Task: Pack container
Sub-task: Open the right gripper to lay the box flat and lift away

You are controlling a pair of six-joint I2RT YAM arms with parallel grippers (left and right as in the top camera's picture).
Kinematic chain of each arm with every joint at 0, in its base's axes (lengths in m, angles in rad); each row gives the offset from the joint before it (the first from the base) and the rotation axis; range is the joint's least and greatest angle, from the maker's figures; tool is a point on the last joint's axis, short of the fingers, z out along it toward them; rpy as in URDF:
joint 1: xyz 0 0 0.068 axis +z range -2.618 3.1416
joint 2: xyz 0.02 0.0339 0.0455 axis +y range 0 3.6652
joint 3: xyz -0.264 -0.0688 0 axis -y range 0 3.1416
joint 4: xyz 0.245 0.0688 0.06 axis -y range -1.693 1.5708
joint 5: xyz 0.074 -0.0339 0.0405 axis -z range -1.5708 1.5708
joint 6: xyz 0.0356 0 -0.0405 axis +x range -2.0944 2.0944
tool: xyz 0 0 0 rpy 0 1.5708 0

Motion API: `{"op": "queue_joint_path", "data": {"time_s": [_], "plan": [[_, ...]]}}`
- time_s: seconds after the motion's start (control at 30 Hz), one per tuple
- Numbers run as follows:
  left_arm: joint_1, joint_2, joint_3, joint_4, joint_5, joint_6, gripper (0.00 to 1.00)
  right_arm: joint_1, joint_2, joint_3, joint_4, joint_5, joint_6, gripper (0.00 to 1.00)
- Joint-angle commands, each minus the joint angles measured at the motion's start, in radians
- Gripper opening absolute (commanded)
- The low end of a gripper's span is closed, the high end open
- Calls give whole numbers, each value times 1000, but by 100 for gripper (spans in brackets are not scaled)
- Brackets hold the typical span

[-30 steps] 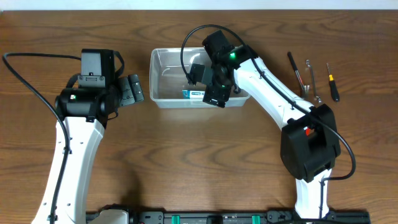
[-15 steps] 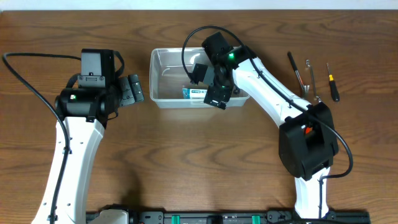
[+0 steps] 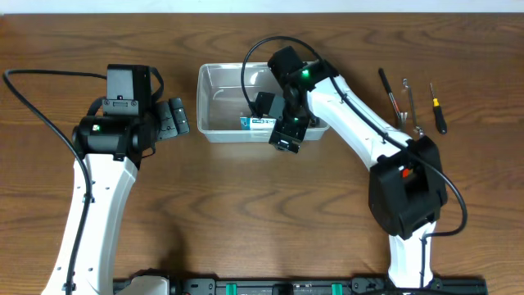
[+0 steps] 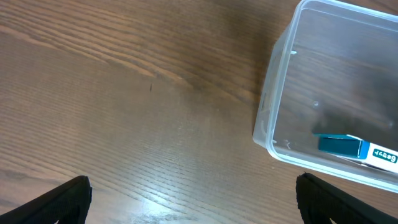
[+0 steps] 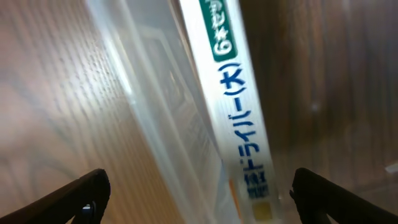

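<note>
Container [image 3: 219,97] wall between spread right gripper [image 3: 274,124] jaws

One container [image 3: 214,78], one small box [image 3: 255,122], and seemingly three hand tools [image 3: 408,100].

Left gripper [image 4: 196,202] spread; right gripper [image 5: 200,198] likewise

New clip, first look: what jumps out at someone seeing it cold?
The clear container sits at top centre of the overhead view, with a blue-and-white box lying inside along its near wall. The right gripper hangs open over that near wall beside the box, while the left gripper waits open just left of the container, apart from it. Three slim hand tools lie at far right.
</note>
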Motion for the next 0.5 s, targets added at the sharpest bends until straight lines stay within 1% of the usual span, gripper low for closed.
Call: {"op": "queue_joint_path", "data": {"time_s": [0.0,0.07,0.23,0.37,0.43,0.47], "plan": [[5,0,12,-3,-16,-5,98,4,-98,74,-3,-35,90,97],[5,0,12,-3,-16,-5,98,2,-123,106,-3,-35,127,99],[5,0,12,-3,-16,-5,98,1,-178,169,-11,-35,173,99],[5,0,12,-3,-16,-5,98,-2,-195,199,-55,-25,182,99],[5,0,12,-3,-16,-5,98,-11,-195,213,-70,31,267,99],[5,0,12,-3,-16,-5,98,-21,-195,216,-70,81,342,98]]}}
